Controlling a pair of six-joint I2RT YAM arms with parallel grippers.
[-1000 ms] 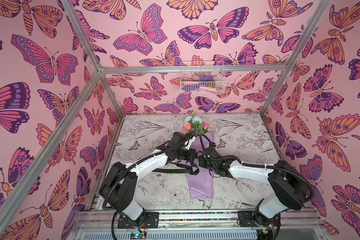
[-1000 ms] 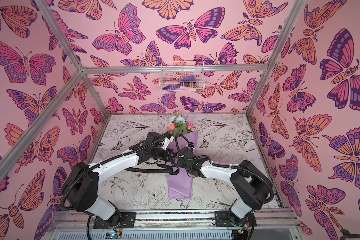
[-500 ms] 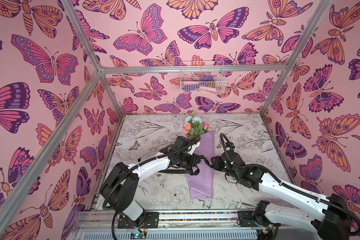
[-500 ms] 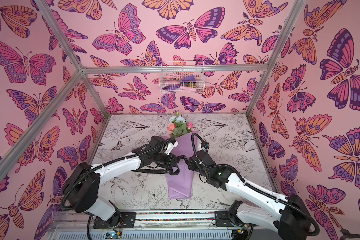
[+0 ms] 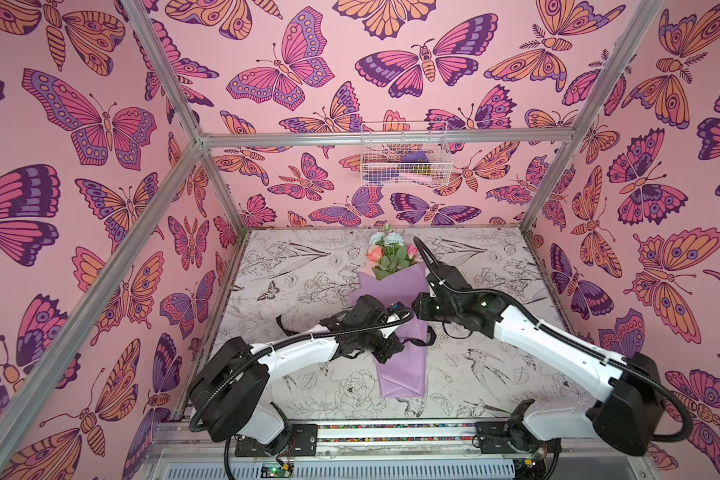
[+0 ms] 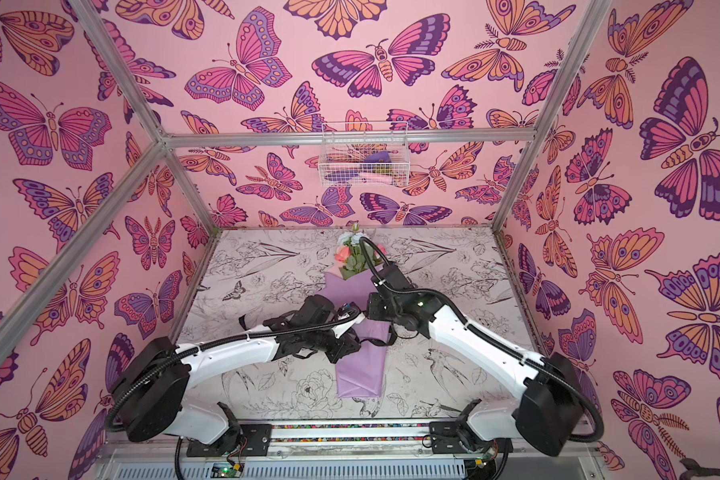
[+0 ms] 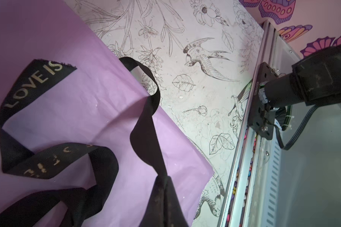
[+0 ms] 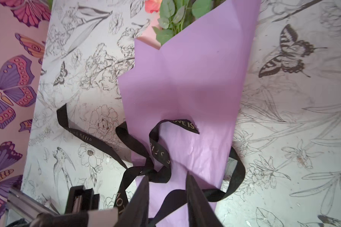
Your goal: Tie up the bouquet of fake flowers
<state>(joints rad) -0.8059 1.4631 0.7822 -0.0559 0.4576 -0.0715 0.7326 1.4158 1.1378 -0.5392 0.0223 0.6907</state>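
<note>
- The left gripper (image 7: 162, 179) is closed, its dark fingertips pinching a strand of the black ribbon (image 7: 144, 121) just above the lilac paper.
- The right gripper (image 8: 166, 176) hangs over the same spot with its jaws apart. Only paper and loose ribbon show in the gap, and nothing is clamped.
- The ribbon lies in slack loops across the narrow part of the wrap. A cut end reading "LOVE IS" rests on the paper, and another tail trails off onto the table (image 5: 308, 291).
- The bouquet of fake flowers (image 5: 391, 286) lies flat at mid-table in both top views. Its coral and pale blooms point to the back wall and its folded foot points to the arm bases.
- A wire basket (image 5: 404, 153) hangs on the back wall, well apart.
</note>
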